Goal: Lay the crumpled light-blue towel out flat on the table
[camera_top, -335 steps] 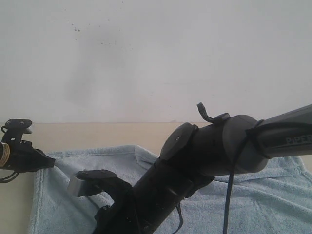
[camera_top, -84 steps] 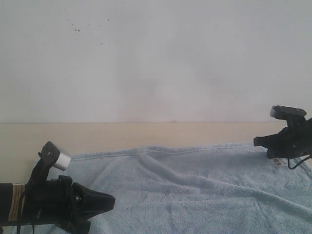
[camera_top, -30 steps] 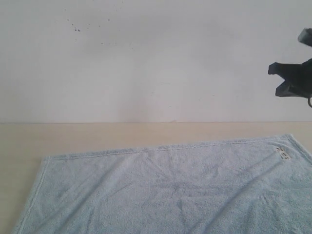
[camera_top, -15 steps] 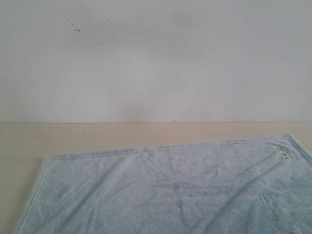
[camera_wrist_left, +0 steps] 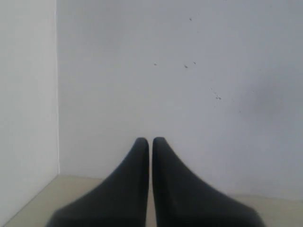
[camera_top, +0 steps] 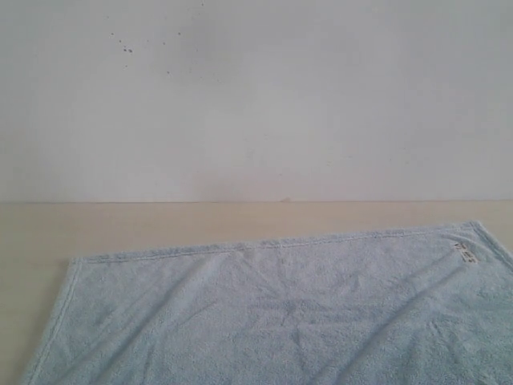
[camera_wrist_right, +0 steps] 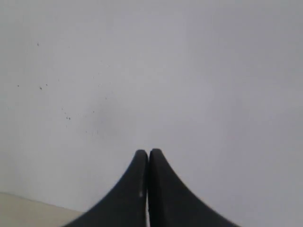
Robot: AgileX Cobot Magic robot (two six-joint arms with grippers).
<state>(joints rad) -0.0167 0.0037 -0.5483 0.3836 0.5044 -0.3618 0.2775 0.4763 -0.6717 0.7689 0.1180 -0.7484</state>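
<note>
The towel [camera_top: 272,313] lies opened out across the lower half of the exterior view. Its hem [camera_top: 264,243] runs nearly straight and its white tag [camera_top: 464,253] sits at the right corner. Only soft ripples show, so the spreading looks done, though the near edge runs out of frame. Bare counter [camera_top: 160,220] shows beyond it, below the wall [camera_top: 256,96]. Neither arm appears there. In the wrist views, the left fingers [camera_wrist_left: 141,153] and right fingers [camera_wrist_right: 140,164] are pressed together, holding nothing. They are apparently lifted clear so nothing drags the cloth.
</note>
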